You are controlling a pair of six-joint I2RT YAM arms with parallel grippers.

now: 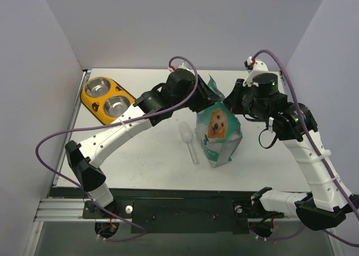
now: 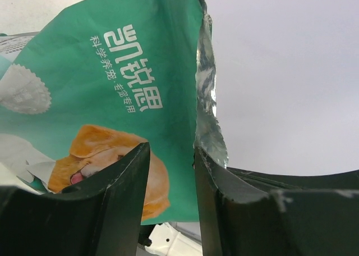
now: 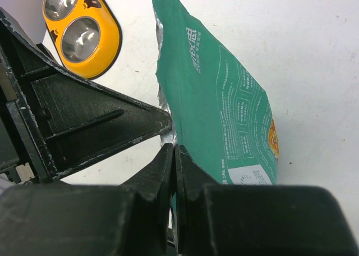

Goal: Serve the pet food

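Pouch (image 1: pixel 218 131) upright, right fingers (image 3: pixel 159 174) pinching edge.

Lab test booth, white partition walls (image 1: pixel 185 26)

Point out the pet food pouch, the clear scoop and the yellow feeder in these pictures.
pet food pouch (image 1: pixel 217 127): top external view, on the printed dog face.
clear scoop (image 1: pixel 190 147): top external view, on its handle.
yellow feeder (image 3: pixel 111 40): right wrist view, on the yellow rim.
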